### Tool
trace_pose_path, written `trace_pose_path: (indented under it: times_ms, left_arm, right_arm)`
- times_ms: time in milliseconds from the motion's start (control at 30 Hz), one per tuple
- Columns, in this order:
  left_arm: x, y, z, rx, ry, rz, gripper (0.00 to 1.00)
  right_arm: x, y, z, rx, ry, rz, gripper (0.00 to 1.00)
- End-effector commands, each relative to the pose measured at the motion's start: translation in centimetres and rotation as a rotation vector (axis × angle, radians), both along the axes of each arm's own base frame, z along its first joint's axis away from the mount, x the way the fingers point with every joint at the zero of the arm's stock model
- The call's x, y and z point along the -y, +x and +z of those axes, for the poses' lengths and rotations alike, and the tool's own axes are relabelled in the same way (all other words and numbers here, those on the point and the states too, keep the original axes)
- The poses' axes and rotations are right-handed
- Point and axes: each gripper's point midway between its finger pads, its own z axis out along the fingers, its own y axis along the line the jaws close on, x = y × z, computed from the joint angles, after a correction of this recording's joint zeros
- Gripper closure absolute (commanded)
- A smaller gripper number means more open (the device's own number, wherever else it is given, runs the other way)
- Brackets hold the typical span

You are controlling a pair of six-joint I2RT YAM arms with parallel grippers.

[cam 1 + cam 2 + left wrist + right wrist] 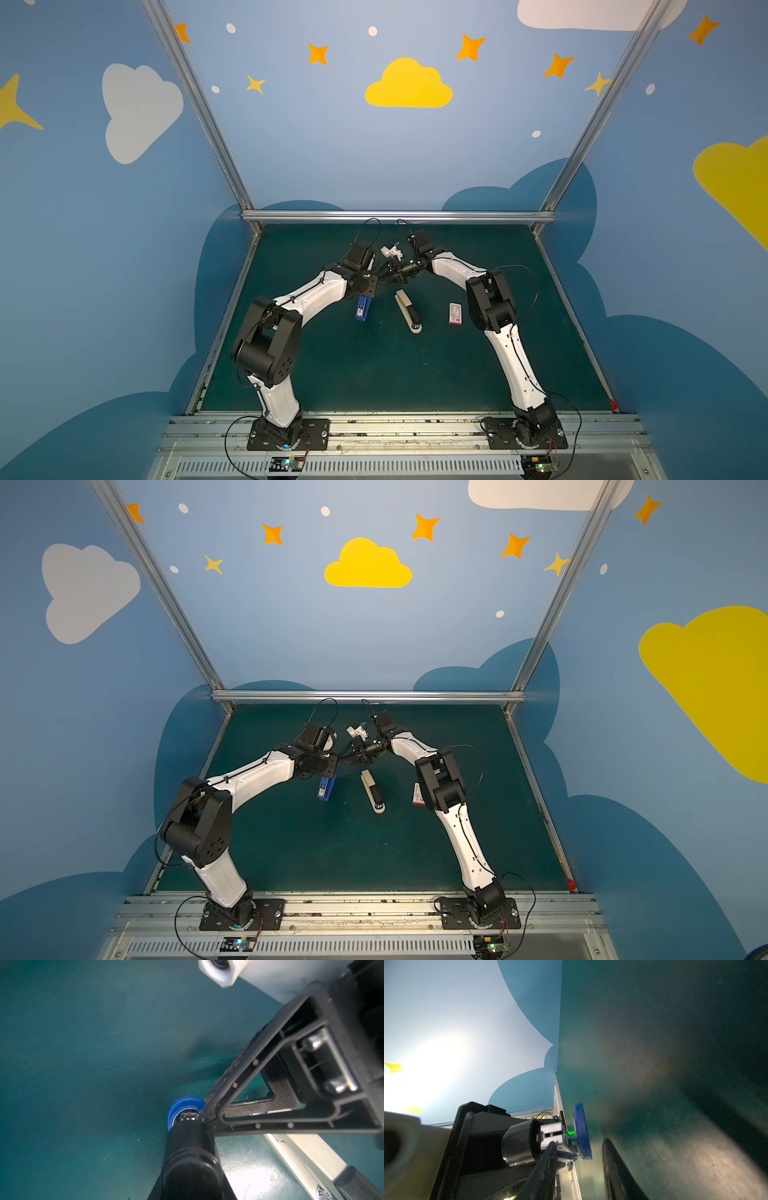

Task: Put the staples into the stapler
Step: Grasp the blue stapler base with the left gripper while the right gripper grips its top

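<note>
Staples: in small white-and-red cardboard box (456, 313), flat on green table (374, 374), right of centre, beside right arm (490, 299), presumably for its reach. Beige-and-black plastic stapler (409, 311): mid-table, unheld. Left gripper (379, 274), right gripper (400, 270): tips converged toward far edge; black-and-blue object between them.

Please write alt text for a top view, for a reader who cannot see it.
The left arm and right arm bend toward each other over a dark green mat. Near their wrists, left to right: a blue labelled object, a beige-and-black stapler, a white-and-red box.
</note>
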Motion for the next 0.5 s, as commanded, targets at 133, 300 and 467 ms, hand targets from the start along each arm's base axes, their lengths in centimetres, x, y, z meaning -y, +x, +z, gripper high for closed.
trace_pose_path:
  times_ms: [133,300,467]
  left_arm:
    - [1.7,0.8,5.3,0.124,-0.113,-0.03,0.96]
    - [1.8,0.5,5.5,0.124,-0.12,-0.038,0.96]
    - [1.6,0.4,5.6,0.13,-0.114,-0.036,0.96]
  right_arm:
    - [-0.8,-0.2,-0.6,0.008,0.002,0.011,0.64]
    - [-0.5,0.2,0.6,0.033,0.011,-0.003,0.61]
    - [-0.5,0.0,2.0,0.053,0.049,0.018,0.81]
